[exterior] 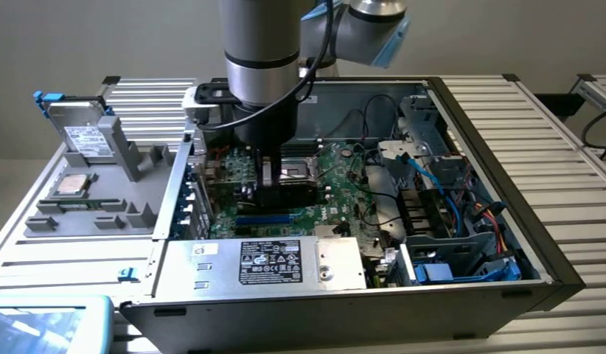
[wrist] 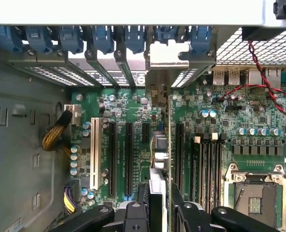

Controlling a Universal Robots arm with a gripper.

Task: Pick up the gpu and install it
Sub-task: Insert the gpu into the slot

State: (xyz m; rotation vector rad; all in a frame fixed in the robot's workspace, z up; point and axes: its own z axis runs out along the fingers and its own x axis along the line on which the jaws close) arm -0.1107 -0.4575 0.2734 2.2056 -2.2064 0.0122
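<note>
My gripper (exterior: 280, 184) reaches down into the open computer case (exterior: 480, 110) and is shut on the gpu (exterior: 283, 195), which stands on edge over the green motherboard (exterior: 338, 206). In the wrist view the gpu (wrist: 166, 121) shows edge-on as a thin line running away from the gripper (wrist: 162, 188), between the black expansion slots (wrist: 128, 150). Its silver end bracket (wrist: 168, 53) is up against the case's rear slot openings, under the blue clips (wrist: 102, 36). Black fingers (wrist: 179, 203) press both faces of the card. I cannot tell whether the card sits in a slot.
The empty CPU socket (wrist: 251, 191) lies beside the slots. A silver power supply (exterior: 273, 262) fills the case front, with a drive cage and cables (exterior: 461, 214) toward the exterior view's right. A grey fixture (exterior: 106, 192) outside the case holds a labelled silver drive (exterior: 84, 136).
</note>
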